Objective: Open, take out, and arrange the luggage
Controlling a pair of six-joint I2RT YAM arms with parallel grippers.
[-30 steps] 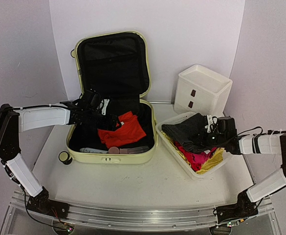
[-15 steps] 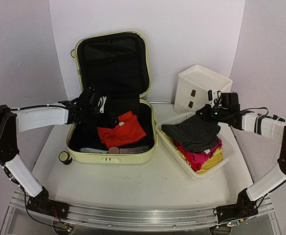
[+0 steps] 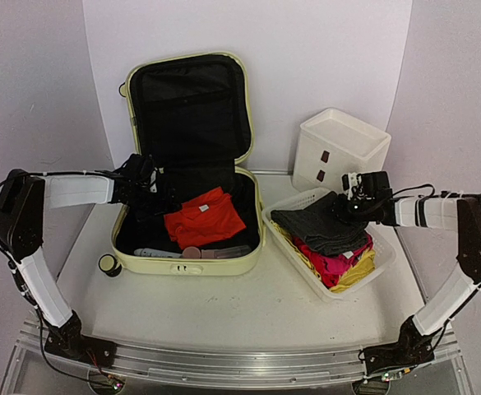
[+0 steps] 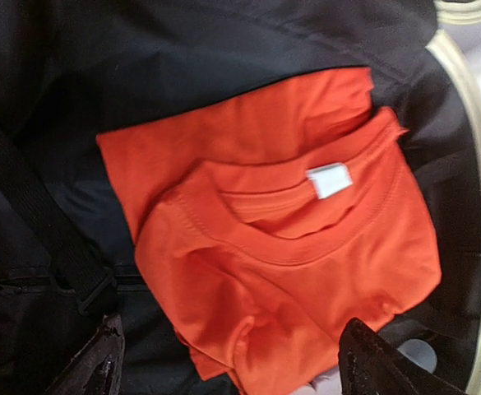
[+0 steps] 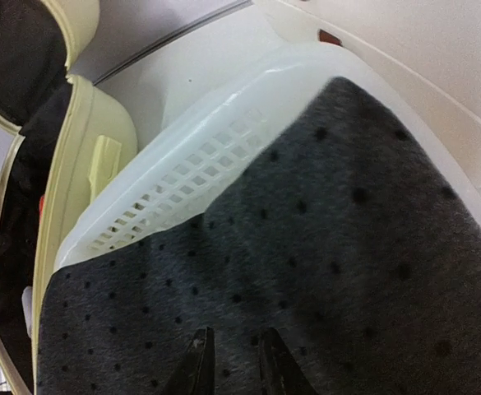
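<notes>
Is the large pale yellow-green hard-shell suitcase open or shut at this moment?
Open. The pale yellow-green hard-shell suitcase has its lid raised upright, and a folded orange T-shirt lies in its lower half.

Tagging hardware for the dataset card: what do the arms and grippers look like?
Left arm and right arm: white link shells, black joint housings, thin black cables running alongside. Left gripper and right gripper: black, with dark fingers.
</notes>
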